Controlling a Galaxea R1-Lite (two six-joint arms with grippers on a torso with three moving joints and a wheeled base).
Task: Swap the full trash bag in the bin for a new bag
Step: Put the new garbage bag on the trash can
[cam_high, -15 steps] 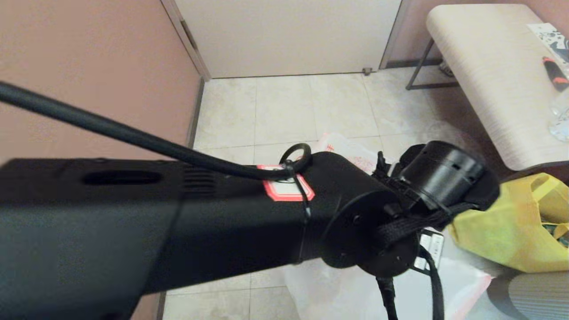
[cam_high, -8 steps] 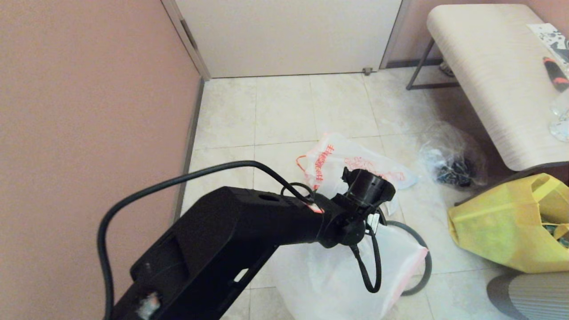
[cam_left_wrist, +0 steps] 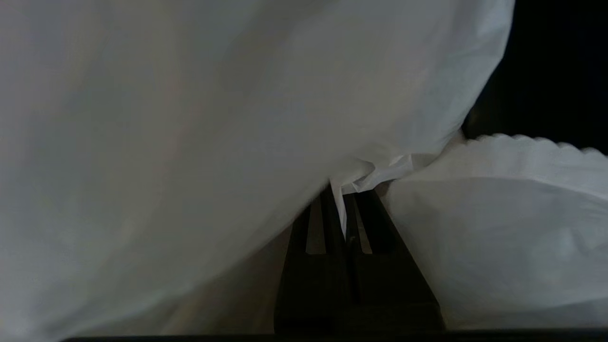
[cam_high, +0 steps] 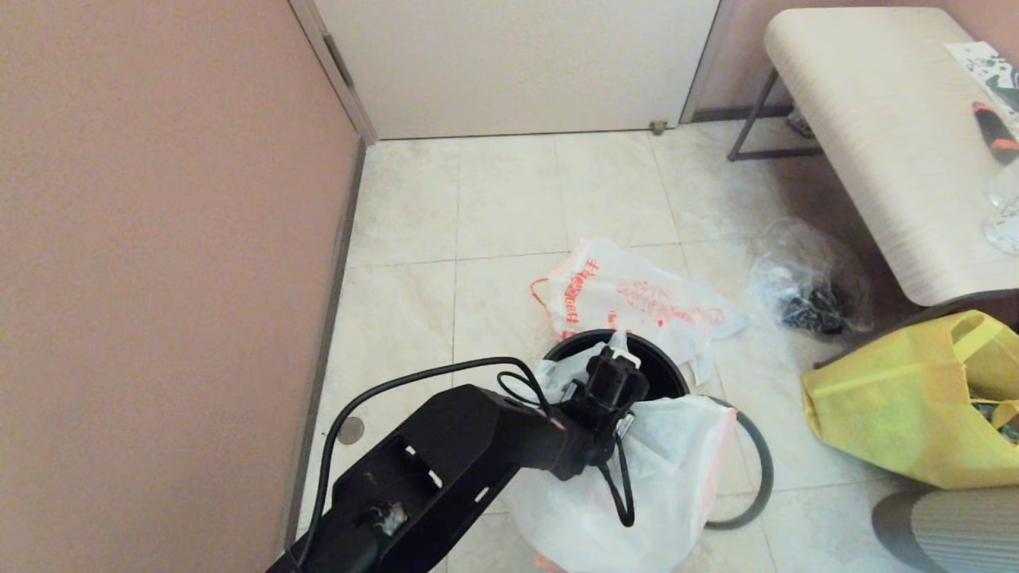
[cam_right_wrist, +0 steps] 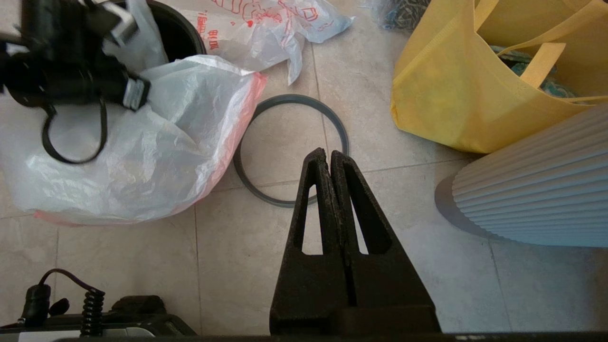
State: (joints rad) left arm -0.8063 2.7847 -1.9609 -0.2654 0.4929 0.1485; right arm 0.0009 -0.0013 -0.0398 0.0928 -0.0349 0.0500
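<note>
The left pincer point(cam_left_wrist: 343, 199) reaches down over the mouth of the bin point(cam_high: 669, 370), clenched on a fold of the new bag point(cam_high: 669, 477); in its wrist view the thin white film is nipped between the two closed fingers point(cam_left_wrist: 327, 223). The new bag drapes over the near side of the bin and spills onto the floor point(cam_high: 493, 199), its pink-orange edge toward the right. How far the bag goes into the bin is hard to judge, since the arm covers that part. Just behind the bin lies a white bag point(cam_high: 629, 290) with red printing, flat on the tiles. The grey hoop point(cam_right_wrist: 289, 149) rests on the floor beside the new bag. The right pincer point(cam_right_wrist: 329, 159) hangs above the hoop, clenched and holding nothing. Farther right sit a clear bag point(cam_high: 808, 282), a yellow tote point(cam_high: 892, 406) and the counter point(cam_high: 876, 127).
</note>
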